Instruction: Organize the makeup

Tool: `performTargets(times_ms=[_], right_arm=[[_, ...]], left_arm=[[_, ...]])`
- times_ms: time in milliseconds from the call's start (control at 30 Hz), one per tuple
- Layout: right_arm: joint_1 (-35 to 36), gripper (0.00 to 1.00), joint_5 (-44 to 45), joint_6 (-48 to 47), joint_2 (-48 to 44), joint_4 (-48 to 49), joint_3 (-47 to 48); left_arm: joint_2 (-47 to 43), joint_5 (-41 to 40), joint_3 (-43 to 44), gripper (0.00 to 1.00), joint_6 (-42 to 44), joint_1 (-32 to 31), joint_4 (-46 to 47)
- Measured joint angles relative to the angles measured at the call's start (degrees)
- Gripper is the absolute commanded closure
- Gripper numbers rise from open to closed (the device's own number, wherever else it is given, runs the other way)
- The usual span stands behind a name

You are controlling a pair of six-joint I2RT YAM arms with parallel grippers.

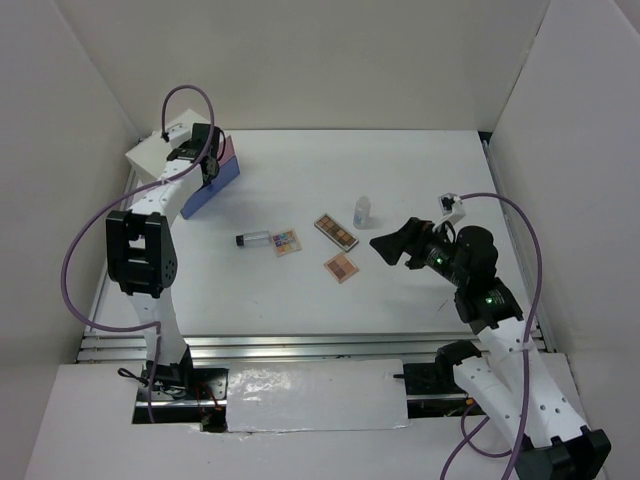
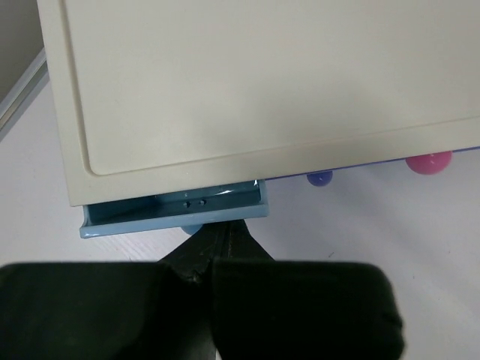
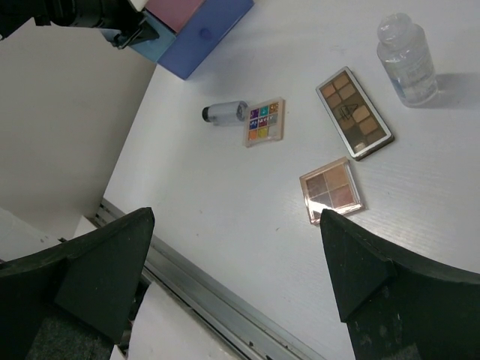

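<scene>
Where the makeup lies: middle of the desk, apart from both arms.
Tube: lying down, just beside the multicolour palette.
Long palette: flat, near the square palette.
Bottle: upright, near the long palette.
Right end effector: wide, empty, above the desk.
Left end effector: closed, at the pale blue drawer of the box; drawer a little out; whether it pinches something, I cannot tell.

The spread right tool hangs above three palettes, a tube and a bottle.
</scene>
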Motion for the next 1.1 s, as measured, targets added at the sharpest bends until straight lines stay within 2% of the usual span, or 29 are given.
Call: performTargets(times_ms=[567,700,933,967,1033,1067,1100], right_arm=[[0.02,0.0,-0.26,0.24,3.8,3.63,-0.96],[0.02,0.0,-0.26,0.22,3.8,3.69,-0.96],[0.0,0.0,-0.22,0.17,3.8,3.72,-0.98],[0.0,0.0,-0.2,0.17,3.78,3.72,-0.98],[0.02,0.0,-0.17,0.17,3.76,3.72,-0.98],[0.0,0.0,-0.17,0.17,3.72,3.72,-1.01],[0.0,0.0,-0.17,0.17,3.69,3.74,-1.03]], left_arm=[[0.37,-0.61,2.14,1.0,3.1,0.52,1.33],[0.74,-0.57,2.32,0.95,4.17,0.52,1.6],[1.14,-0.74,2.54,0.93,5.62,0.52,2.14],[1.29,-0.7,2.56,0.91,5.77,0.5,2.19],[1.4,-0.72,2.56,0.81,6.16,0.13,2.21],[1.4,-0.85,2.56,0.7,6.8,-0.02,2.38],[1.38,-1.07,2.45,0.65,7.58,-0.35,2.78]])
